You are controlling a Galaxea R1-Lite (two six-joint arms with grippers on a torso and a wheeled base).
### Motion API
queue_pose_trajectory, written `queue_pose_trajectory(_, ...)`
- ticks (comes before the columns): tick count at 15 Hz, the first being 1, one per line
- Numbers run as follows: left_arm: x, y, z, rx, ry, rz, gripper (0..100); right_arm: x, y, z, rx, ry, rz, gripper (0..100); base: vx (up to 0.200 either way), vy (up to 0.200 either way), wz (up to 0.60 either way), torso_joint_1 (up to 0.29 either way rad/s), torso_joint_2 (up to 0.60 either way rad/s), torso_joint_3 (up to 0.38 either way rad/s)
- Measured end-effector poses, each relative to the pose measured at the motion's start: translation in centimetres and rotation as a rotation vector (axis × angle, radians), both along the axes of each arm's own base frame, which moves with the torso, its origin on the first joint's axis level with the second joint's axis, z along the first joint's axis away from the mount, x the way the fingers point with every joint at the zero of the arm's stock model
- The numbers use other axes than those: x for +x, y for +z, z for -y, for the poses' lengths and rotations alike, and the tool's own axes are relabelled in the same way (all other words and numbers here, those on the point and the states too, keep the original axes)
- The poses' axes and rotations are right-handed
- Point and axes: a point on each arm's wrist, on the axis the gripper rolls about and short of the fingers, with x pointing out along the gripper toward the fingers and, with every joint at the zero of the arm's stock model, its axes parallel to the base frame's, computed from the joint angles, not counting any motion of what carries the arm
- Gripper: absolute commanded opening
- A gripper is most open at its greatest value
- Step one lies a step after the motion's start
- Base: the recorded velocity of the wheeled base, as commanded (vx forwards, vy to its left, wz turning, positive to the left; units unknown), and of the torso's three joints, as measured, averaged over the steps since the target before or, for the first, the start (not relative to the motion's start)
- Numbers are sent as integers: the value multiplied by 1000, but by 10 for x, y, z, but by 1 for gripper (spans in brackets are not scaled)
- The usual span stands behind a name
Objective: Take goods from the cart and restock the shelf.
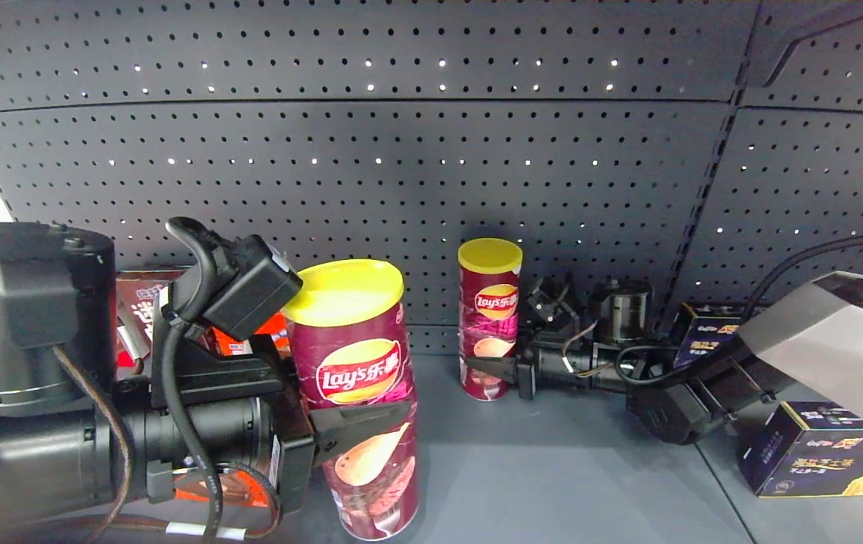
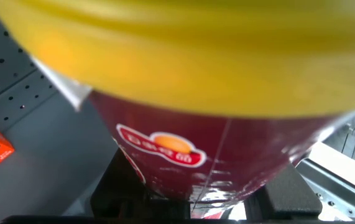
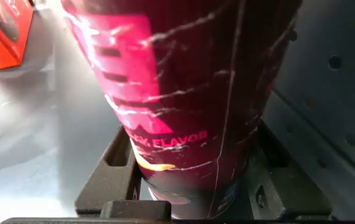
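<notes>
Two crimson chips cans with yellow lids stand upright on the grey shelf (image 1: 552, 468). My left gripper (image 1: 371, 431) is shut on the front chips can (image 1: 356, 378), gripping its middle from the left; I cannot tell if the can's base touches the shelf. Its lid (image 2: 183, 50) and crimson body (image 2: 214, 149) loom close in the left wrist view, held between my left gripper's fingers (image 2: 289, 186). My right gripper (image 1: 488, 370) is shut on the rear chips can (image 1: 489, 317), low on its body, near the pegboard. That can (image 3: 183, 112) sits between my right gripper's fingers (image 3: 112, 168).
The pegboard back wall (image 1: 401, 166) rises right behind the rear can. Red and orange boxes (image 1: 144, 302) stand at the back left, one also seen as an orange box (image 3: 3, 31). Dark blue boxes (image 1: 817, 446) lie at the right, another (image 1: 703, 332) by the wall.
</notes>
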Motion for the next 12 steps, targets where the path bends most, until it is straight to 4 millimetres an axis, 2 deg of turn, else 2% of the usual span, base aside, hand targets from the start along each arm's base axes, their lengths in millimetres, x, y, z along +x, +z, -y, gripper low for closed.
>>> queue_pose_trajectory(5, 0, 0, 0, 1, -1, 0, 0, -30, 8, 17, 0, -44, 17, 0, 0, 0, 0, 0, 0, 0)
queue_pose_trajectory(9, -1, 0, 1, 2, -7, 0, 0, -84, 6, 25, -19, -51, -8, 0, 0, 0, 0, 0, 0, 0)
queue_pose_trajectory(12, -3, -1, 1, 4, -12, -4, 0, -124, 12, 22, -5, -54, -17, 0, 0, 0, 0, 0, 0, 0)
